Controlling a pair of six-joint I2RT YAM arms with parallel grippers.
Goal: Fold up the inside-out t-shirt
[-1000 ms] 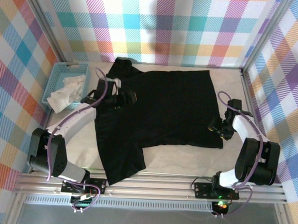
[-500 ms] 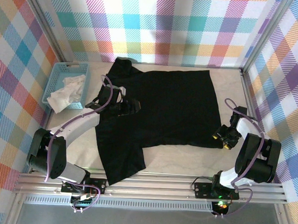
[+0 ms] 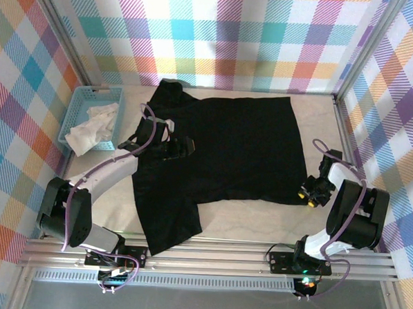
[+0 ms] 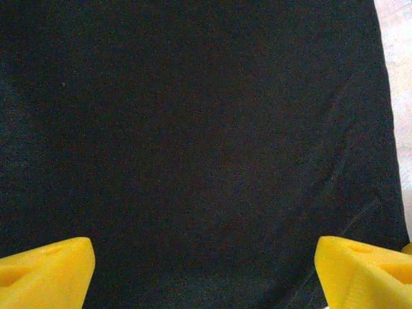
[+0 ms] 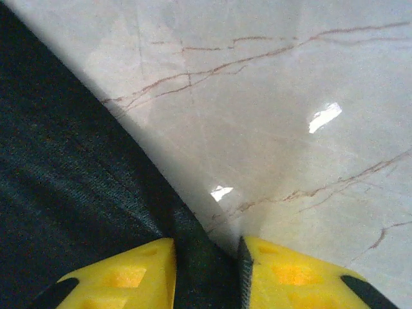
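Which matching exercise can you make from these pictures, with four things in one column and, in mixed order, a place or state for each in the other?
Things:
1. t-shirt
2. basket
3. white cloth
4. right end effector

Places or states:
a. lies in the basket
b. closing on the t-shirt's edge, at its near right corner
c. black, spread over the table
d. light blue, at the far left of the table

Pairs: 1-c; 2-d; 3-a; 4-b
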